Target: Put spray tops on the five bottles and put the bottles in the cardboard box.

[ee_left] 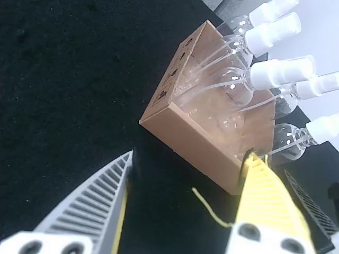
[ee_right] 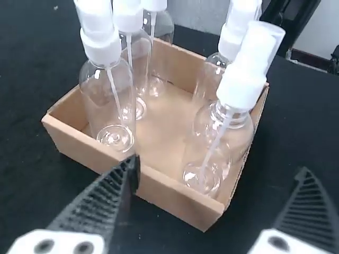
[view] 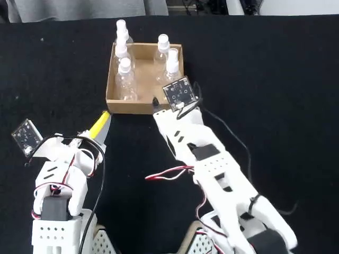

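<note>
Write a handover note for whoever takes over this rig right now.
Left tool: open, empty, by the brown cardboard box's corner nearest the arms.
Right tool: open, empty, at the box's near wall.
Done: all five clear plastic bottles stand in the box, each with a white spray top.
Left: nothing that I can see; probably just retract both arms.

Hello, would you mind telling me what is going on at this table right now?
Five clear plastic bottles with white spray tops stand upright inside the shallow brown cardboard box on the black table, so the packing looks finished. The right gripper hangs open and empty just in front of the box's near wall. The left gripper, which has one yellow finger, is also open and empty, a little off the box's near corner.
</note>
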